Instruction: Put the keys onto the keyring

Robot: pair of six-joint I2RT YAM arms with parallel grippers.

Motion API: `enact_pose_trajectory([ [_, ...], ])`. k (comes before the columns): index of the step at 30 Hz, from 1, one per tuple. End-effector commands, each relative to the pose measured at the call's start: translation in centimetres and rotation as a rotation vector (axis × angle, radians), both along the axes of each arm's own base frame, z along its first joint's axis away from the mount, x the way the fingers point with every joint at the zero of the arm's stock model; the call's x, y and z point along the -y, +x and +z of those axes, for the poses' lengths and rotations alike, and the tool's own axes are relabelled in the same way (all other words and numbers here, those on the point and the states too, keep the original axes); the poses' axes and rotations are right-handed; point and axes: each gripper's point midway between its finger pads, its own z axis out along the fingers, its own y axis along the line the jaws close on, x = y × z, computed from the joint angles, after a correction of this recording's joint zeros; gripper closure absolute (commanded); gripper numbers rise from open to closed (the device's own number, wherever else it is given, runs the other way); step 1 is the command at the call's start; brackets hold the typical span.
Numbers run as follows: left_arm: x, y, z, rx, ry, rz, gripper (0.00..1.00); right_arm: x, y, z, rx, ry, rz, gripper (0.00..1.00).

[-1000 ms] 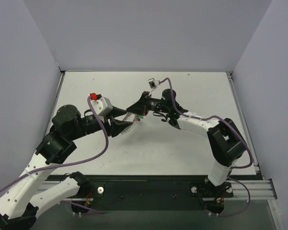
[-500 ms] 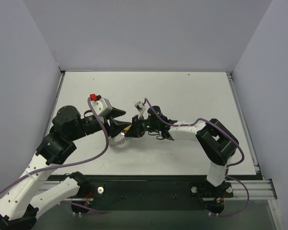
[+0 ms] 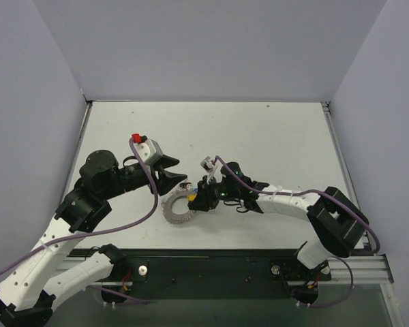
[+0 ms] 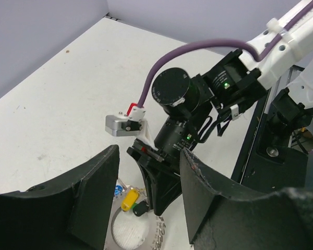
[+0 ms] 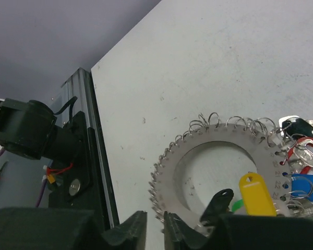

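We see the ring (image 3: pixel 171 214) lying flat on the white surface (image 3: pixel 273 136), near the middle, between the two arms. It is round, so no end is longer than another. Its big hole faces straight up. Little wire loops (image 5: pixel 208 119) stand along its toothed edge.

The keys (image 5: pixel 298 156) sit in a bunch on one side of the ring. From above, that is the far side, next to the right arm. The yellow key (image 5: pixel 256 195) lies across the ring's flat band, with its long way running from the hole out to the edge. A green key (image 5: pixel 239 204) peeks out just beside it. The blue key (image 5: pixel 305 186) and the red key (image 5: pixel 309 148) lie at the outer edge. The black key (image 5: pixel 297 126) is there too, and its silver blade points away from the ring.

The right end effector (image 3: pixel 196 199) is low over the ring, right by the yellow key. Its fingers (image 5: pixel 120 232) are pressed close, with only a thin slit between them.

The left end effector (image 3: pixel 183 172) is high above the table. Its two black fingers are spread wide. In its own camera we see the ring, the yellow key and the right end effector in the gap between them.
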Motion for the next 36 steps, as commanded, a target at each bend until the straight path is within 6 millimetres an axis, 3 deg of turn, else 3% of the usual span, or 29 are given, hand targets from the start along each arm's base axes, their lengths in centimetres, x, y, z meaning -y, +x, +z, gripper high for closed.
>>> enact_pose_trajectory([
  [1,-0.2,0.9,0.5,-0.008,-0.035,0.047,0.41,0.3,0.6,4.4,0.128,0.072,-0.004,0.70],
  [2,-0.2,1.0,0.4,-0.012,-0.034,0.051,0.41,0.4,0.7,4.9,0.142,0.075,-0.011,0.65],
  [4,-0.4,1.3,0.2,-0.021,-0.034,0.078,0.40,0.9,1.1,6.2,0.177,0.085,-0.031,0.44],
  [11,-0.6,2.2,-0.2,-0.047,-0.053,0.120,0.37,3.3,3.5,9.6,0.251,0.134,-0.127,0.31],
  [13,-0.5,2.4,-0.4,-0.062,-0.061,0.126,0.34,3.8,3.9,10.4,0.267,0.147,-0.143,0.20],
  [21,0.5,3.5,-1.7,-0.099,-0.071,0.118,0.27,6.2,5.6,12.4,0.299,0.168,-0.208,0.16],
  [26,1.1,4.9,-2.9,-0.154,-0.079,0.140,0.22,7.2,6.3,12.9,0.314,0.162,-0.246,0.05],
  [31,1.7,6.7,-5.5,-0.263,-0.122,0.181,0.15,9.0,7.5,13.4,0.328,0.154,-0.324,0.00],
  [36,1.6,10.0,-9.9,-0.456,-0.148,0.304,0.14,12.2,9.7,12.5,0.290,0.104,-0.477,0.00],
])
